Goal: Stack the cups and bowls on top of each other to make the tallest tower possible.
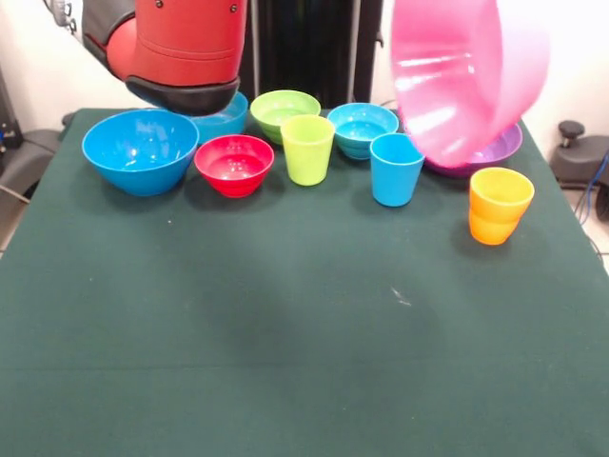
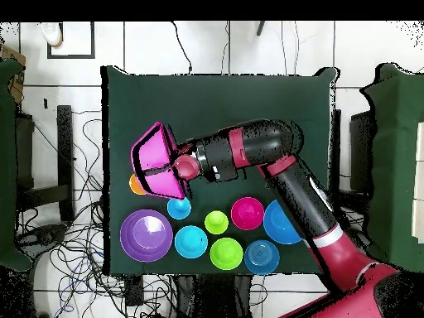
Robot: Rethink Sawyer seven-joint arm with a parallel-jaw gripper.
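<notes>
Huge pink bowl [image 1: 471,71] airborne, tilted, fingers [image 2: 176,166] grasping its rim.
No tower yet; remaining cups and bowls unstacked along the worktop's [image 1: 304,333] robot-side edge.

Lab: cloth-covered table [image 2: 215,99], floor cables [image 2: 70,248], robot arm [image 2: 306,207].

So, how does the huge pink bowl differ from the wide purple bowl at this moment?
The huge pink bowl is up in the air, tipped steeply on its side, while the wide purple bowl rests flat on the table. In the overhead view the robot's tool is at the pink bowl's rim; nothing touches the purple bowl. The pink bowl looks deep, the purple one shallow. Both are round, glossy and empty.
</notes>
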